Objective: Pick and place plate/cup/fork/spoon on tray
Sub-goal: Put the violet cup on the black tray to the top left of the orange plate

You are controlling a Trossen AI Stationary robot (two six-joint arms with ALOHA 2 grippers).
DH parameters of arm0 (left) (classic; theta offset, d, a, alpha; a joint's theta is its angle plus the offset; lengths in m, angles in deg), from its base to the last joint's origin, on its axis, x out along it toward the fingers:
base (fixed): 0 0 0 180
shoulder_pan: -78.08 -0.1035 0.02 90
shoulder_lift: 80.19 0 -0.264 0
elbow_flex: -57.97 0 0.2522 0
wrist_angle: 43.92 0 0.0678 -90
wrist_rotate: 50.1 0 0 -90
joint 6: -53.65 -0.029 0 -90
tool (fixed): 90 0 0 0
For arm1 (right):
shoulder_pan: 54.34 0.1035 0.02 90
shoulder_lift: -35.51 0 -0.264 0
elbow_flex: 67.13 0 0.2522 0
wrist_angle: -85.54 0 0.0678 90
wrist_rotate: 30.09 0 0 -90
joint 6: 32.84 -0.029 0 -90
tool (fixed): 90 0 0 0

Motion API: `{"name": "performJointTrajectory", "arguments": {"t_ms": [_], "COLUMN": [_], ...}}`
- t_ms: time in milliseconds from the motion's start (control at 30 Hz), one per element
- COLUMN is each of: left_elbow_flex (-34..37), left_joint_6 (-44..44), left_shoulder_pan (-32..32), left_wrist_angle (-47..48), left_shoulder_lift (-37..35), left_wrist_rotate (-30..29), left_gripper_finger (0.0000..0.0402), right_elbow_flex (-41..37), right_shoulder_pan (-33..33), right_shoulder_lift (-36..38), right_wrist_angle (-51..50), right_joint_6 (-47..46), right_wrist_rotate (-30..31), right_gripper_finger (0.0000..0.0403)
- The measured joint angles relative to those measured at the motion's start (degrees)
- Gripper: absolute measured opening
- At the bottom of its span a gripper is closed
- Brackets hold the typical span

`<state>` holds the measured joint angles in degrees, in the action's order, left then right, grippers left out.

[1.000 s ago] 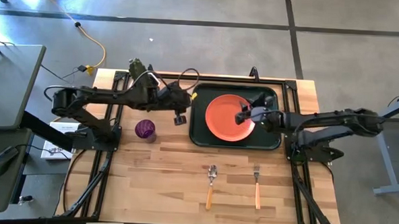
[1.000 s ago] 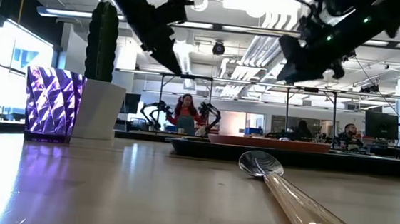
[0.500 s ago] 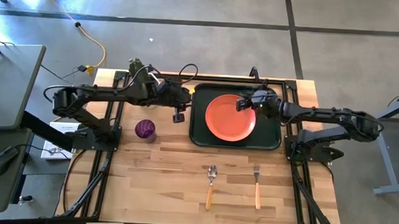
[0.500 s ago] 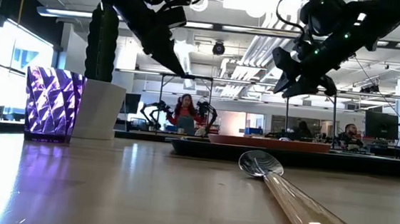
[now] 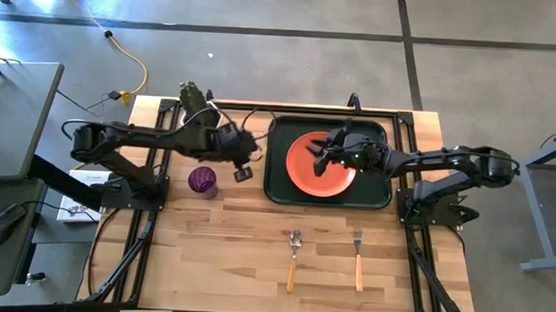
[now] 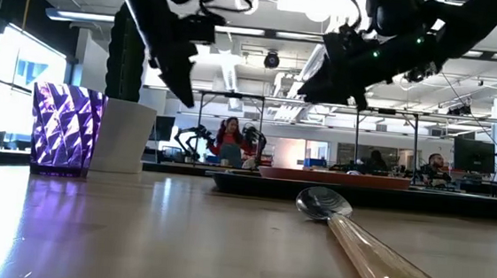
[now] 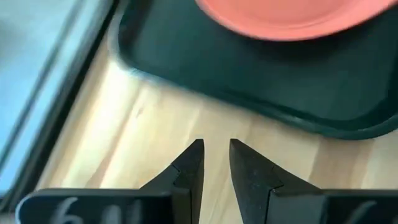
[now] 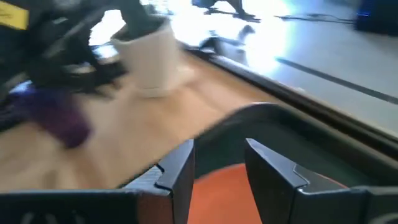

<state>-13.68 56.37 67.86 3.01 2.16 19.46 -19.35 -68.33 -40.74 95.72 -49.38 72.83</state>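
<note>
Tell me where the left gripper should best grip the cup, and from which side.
Probably across the rim and walls, coming down from above: the cup stands upright and apart on bare table, just beside the left gripper. Its fingers are nearly closed and would have to open first.

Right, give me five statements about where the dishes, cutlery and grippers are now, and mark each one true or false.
1. The plate lies on the tray. True.
2. The cup stands on the tray. False: it stands on the bare table, off the tray's left side.
3. The spoon and the fork lie on the table, apart from each other, both outside the tray. True.
4. The right gripper holds the fork. False: it is above the plate with nothing between its fingers.
5. The left gripper is clamped on the cup. False: it is between the cup and the tray, holding nothing.
</note>
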Motion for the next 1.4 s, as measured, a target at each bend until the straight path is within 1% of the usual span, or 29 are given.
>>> {"name": "performJointTrajectory", "arguments": {"t_ms": [67, 133, 233, 367, 467, 533, 567, 700, 833, 967, 1033, 1167, 1233, 1300, 1400], "left_elbow_flex": [0.0, 0.0, 0.0, 0.0, 0.0, 1.2, 2.3, 8.5, 14.5, 17.8, 18.2, 18.3, 18.3, 18.3, 18.3], "left_joint_6": [4.5, 8.4, 13.1, 21.8, 32.0, 38.9, 41.9, 50.2, 58.2, 62.6, 64.4, 70.8, 74.3, 77.3, 79.8], "left_shoulder_pan": [3.1, 6.3, 11.1, 17.3, 21.8, 24.6, 25.9, 29.7, 32.2, 34.0, 34.7, 36.1, 36.7, 37.3, 37.8], "left_wrist_angle": [3.2, 4.6, 8.3, 15.9, 24.0, 27.5, 28.6, 29.5, 30.3, 31.3, 33.4, 40.8, 44.5, 47.0, 49.2], "left_shoulder_lift": [-2.3, -4.9, -8.9, -14.2, -17.3, -19.1, -20.0, -22.8, -24.7, -26.8, -27.7, -29.2, -29.6, -29.8, -29.8], "left_wrist_rotate": [-5.9, -11.0, -16.1, -24.5, -31.6, -35.5, -36.6, -37.0, -36.2, -35.7, -35.6, -35.4, -35.3, -35.3, -35.4], "left_gripper_finger": [0.0058, 0.0054, 0.0050, 0.0046, 0.0044, 0.0042, 0.0042, 0.0039, 0.0039, 0.0039, 0.0037, 0.0035, 0.0035, 0.0035, 0.0035], "right_elbow_flex": [0.8, 2.8, 7.5, 16.8, 25.4, 31.0, 33.6, 43.2, 52.6, 62.9, 68.1, 78.2, 82.9, 86.7, 91.8], "right_shoulder_pan": [0.6, 1.0, 1.8, 3.7, 5.1, 6.0, 6.4, 8.0, 8.9, 9.3, 9.2, 9.2, 9.2, 9.0, 8.7], "right_shoulder_lift": [-2.0, -4.3, -8.5, -16.1, -22.4, -26.5, -28.5, -35.4, -41.4, -47.6, -50.7, -57.3, -60.7, -63.3, -67.0], "right_wrist_angle": [2.8, 3.3, 2.3, 0.2, -3.9, -6.4, -6.7, -8.7, -10.9, -15.9, -19.3, -25.3, -27.5, -30.5, -34.0], "right_joint_6": [-0.1, -0.5, -1.0, 1.3, 3.6, 5.4, 6.2, 8.9, 9.9, 11.1, 12.4, 14.1, 13.9, 12.3, 12.2], "right_wrist_rotate": [-1.4, -1.9, -2.6, -5.3, -5.5, -5.4, -5.5, -6.1, -10.0, -13.3, -13.9, -13.9, -12.5, -9.4, -8.9], "right_gripper_finger": [0.0133, 0.0133, 0.0133, 0.0133, 0.0133, 0.0133, 0.0133, 0.0134, 0.0134, 0.0134, 0.0140, 0.0173, 0.0197, 0.0220, 0.0243]}}
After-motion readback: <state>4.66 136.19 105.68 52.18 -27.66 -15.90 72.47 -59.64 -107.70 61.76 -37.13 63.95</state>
